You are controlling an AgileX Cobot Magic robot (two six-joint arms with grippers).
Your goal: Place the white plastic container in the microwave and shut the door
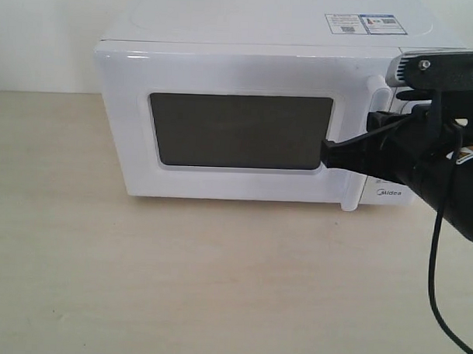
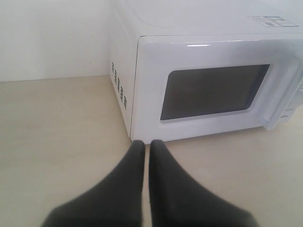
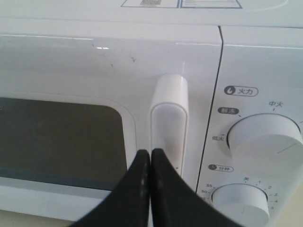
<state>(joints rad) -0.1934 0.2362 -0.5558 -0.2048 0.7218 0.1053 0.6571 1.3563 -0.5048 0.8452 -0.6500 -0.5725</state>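
The white microwave [image 1: 265, 38] stands on the table with its door [image 1: 240, 72] shut. The dark window [image 1: 240, 130] shows nothing of the inside. The white plastic container is out of view. My right gripper [image 1: 328, 153] is shut, with nothing between its fingers. Its tip sits against the door front between the window and the vertical bar handle [image 3: 169, 118], low on the handle in the right wrist view, where the gripper [image 3: 150, 152] shows too. My left gripper [image 2: 148, 143] is shut and empty. It hangs over the table short of the microwave's [image 2: 213, 47] front left corner.
Two round knobs [image 3: 265, 137] [image 3: 241, 201] sit on the panel beside the handle. A black cable [image 1: 435, 277] hangs from my right arm at the right edge. The beige table [image 1: 178, 284] runs in front of the microwave. A white wall stands behind.
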